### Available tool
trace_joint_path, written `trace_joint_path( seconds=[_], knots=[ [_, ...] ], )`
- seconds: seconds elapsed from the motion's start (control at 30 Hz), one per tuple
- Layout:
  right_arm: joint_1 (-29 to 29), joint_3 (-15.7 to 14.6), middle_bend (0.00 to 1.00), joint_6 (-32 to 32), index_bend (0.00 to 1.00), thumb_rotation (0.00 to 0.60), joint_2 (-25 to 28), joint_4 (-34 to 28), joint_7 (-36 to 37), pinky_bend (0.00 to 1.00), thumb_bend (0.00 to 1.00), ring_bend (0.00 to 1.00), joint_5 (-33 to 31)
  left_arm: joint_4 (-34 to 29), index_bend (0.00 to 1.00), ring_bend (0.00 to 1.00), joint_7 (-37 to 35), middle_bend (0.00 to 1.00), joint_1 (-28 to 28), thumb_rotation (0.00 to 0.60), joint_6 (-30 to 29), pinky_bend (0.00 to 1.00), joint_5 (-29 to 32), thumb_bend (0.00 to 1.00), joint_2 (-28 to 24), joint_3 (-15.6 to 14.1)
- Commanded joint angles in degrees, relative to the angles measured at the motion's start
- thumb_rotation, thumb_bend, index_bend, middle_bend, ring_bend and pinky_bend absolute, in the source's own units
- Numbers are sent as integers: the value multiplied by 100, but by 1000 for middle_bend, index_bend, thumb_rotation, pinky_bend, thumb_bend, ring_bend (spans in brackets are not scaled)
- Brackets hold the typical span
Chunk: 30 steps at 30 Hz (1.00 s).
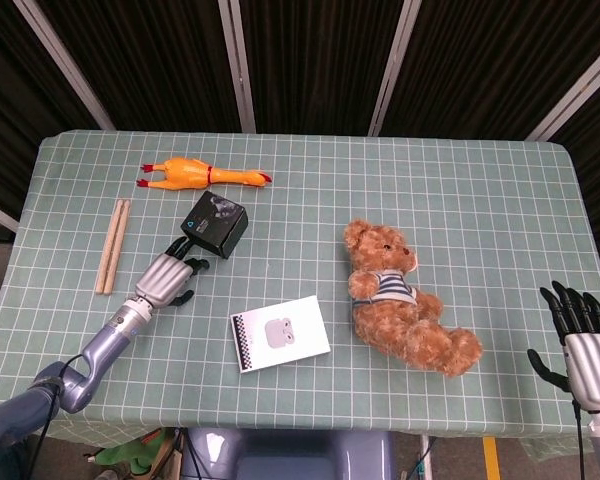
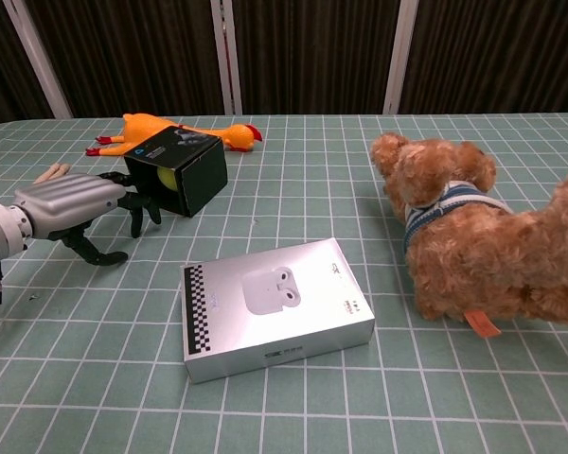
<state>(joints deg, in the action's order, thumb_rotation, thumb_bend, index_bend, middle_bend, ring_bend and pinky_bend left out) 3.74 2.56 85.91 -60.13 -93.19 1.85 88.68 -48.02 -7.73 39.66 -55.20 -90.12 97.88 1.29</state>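
The yellow tennis ball (image 2: 167, 177) sits inside the open mouth of the black box (image 2: 182, 167), just past the fingertips of the left hand (image 2: 76, 210). The ball is round and fuzzy, only partly visible against the dark interior; in the head view the hand and box hide it. The left hand's fingers (image 2: 137, 205) are spread apart and curved down, their dark tips at the box's open side, holding nothing. The box is a matte black cardboard carton lying on its side, its opening facing the fingers and its length running away from them toward the far right.

Beyond the box lies an orange rubber chicken (image 1: 196, 174), its long axis across the table. To the outer side of the left hand lie two wooden sticks (image 1: 110, 246), side by side. Toward the right of the fingers are a glossy white earbud box (image 1: 279, 332) and a furry brown teddy bear (image 1: 400, 296). The right hand (image 1: 584, 342) hangs well apart at the table's edge, fingers spread and empty.
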Motion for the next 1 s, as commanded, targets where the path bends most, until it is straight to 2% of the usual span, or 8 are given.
trace_joint_path(
  seconds=[0.03, 0.13, 0.37, 0.6, 0.7, 0.77, 0.9, 1.0],
  knots=[
    [4, 7, 0, -7, 0, 600, 2, 6, 9, 0, 342, 0, -11, -379, 253, 0, 59, 101, -104, 600, -117, 0, -51, 314, -245, -117],
    [21, 10, 0, -39, 0, 600, -2, 4, -12, 0, 342, 0, -20, -958, 248, 0, 156, 120, -252, 600, -349, 0, -114, 314, -630, -215],
    [23, -2, 0, -44, 0, 600, -31, -25, -95, 0, 343, 0, -3, -2440, 213, 0, 593, 108, -760, 600, -1336, 0, -359, 310, -1658, -414],
    [20, -28, 0, -37, 0, 600, -80, -30, -207, 0, 342, 0, 38, -3627, 102, 0, 764, 33, -1563, 600, -2049, 0, -262, 131, -2561, -863],
    [37, 2, 0, 93, 0, 600, -155, 47, -147, 0, 342, 0, 185, -3713, 85, 0, 790, 19, -1919, 600, -2318, 0, -218, 102, -2729, -1062],
    [32, -2, 0, 163, 0, 600, -202, 109, -117, 0, 343, 0, 265, -3619, 61, 0, 881, 4, -2092, 600, -2390, 0, -55, 80, -2713, -1081],
    [-14, -65, 0, 207, 0, 600, -245, 161, -216, 0, 342, 0, 326, -3580, 49, 0, 1346, 0, -2265, 600, -2513, 0, 176, 68, -2660, -954],
    [-46, -65, 0, 260, 0, 600, -247, 142, -266, 0, 342, 0, 323, -3613, 48, 0, 1476, 0, -2353, 600, -2708, 0, 77, 67, -2652, -921]
  ],
)
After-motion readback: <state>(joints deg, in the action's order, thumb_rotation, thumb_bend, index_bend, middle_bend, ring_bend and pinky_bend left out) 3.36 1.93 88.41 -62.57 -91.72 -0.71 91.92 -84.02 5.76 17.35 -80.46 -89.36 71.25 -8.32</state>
